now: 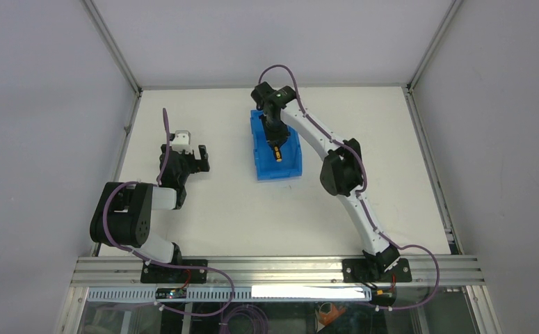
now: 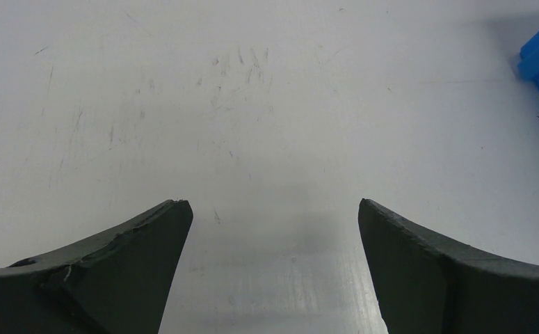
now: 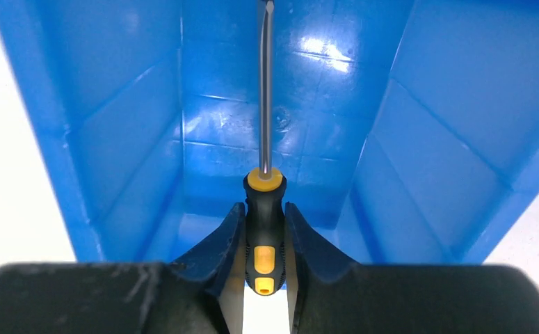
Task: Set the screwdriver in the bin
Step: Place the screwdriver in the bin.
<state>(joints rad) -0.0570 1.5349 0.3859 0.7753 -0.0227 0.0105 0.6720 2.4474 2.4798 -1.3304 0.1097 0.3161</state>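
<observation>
1. The right gripper point(image 3: 264, 212) had its jaws pressed in on the black and orange-yellow handle of the screwdriver point(image 3: 265, 188). It pinched the handle from both sides just behind the yellow collar.
2. The butt end of the handle sat back between the fingers point(image 3: 218, 243). The thin metal shaft ran straight out ahead of the fingertips, in line with the gripper.
3. The shaft pointed down into the blue bin point(image 3: 113, 111), with blue walls on either side of it and the bin's floor beyond the tip. Whether the tip touched the floor could not be told.
4. In the top view the right arm point(image 1: 336, 167) reached over the bin, which stood on the white table point(image 1: 238, 209) toward its far middle. The gripper and screwdriver were above the bin's inside.
5. The left gripper point(image 2: 273, 204) had its jaws spread wide with nothing between them, only scuffed table surface below.
6. The left gripper sat well to the left of the bin. One corner of the bin showed at the right edge of the left wrist view.
</observation>
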